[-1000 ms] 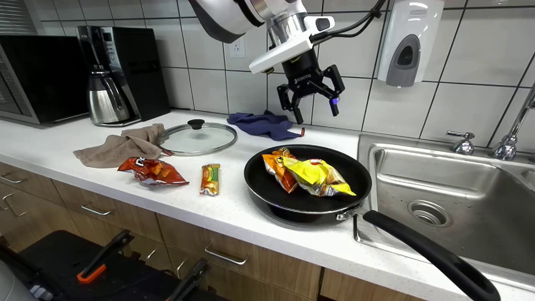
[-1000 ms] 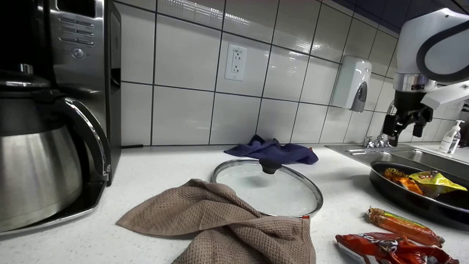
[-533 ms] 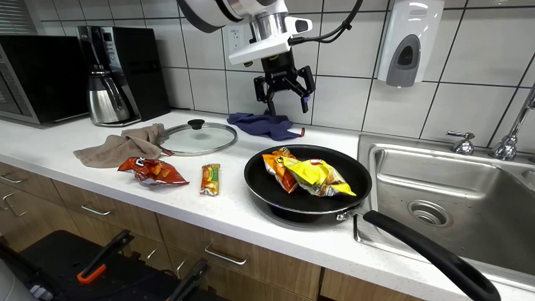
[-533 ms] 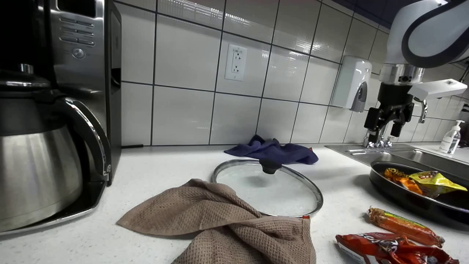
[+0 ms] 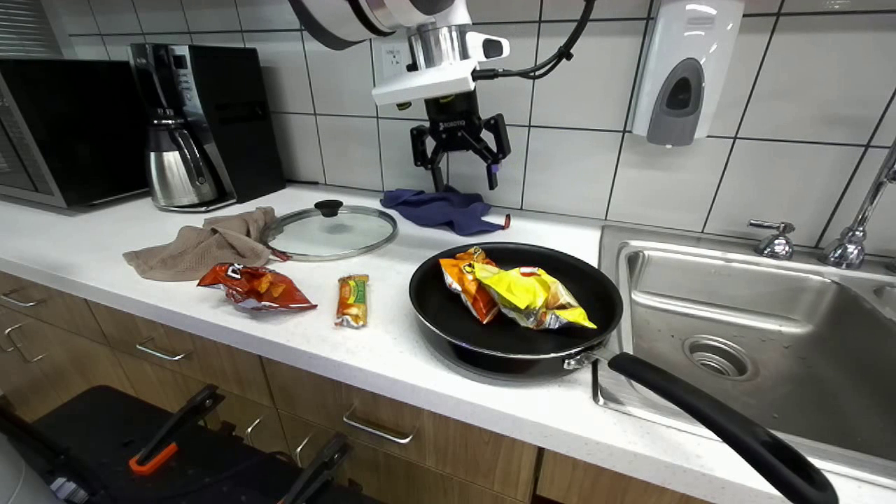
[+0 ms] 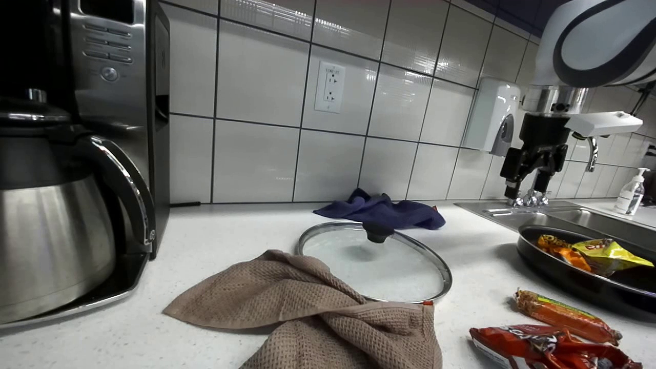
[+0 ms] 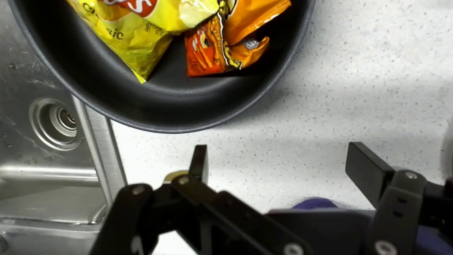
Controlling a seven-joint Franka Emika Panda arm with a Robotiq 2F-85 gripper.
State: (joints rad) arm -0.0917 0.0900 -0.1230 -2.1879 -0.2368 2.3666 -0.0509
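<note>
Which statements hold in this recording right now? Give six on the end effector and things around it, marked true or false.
1. The end effector is open and holds nothing. True.
2. The frying pan contains one bag only. False: a yellow bag and an orange bag lie in it.
3. The glass lid lies on the counter, off the frying pan. True.
4. The red bag lies in the sink. False: it is on the counter.
5. The blue towel lies near the tiled wall. True.
6. The end effector rests on the blue towel. False: it hangs above the counter.
</note>
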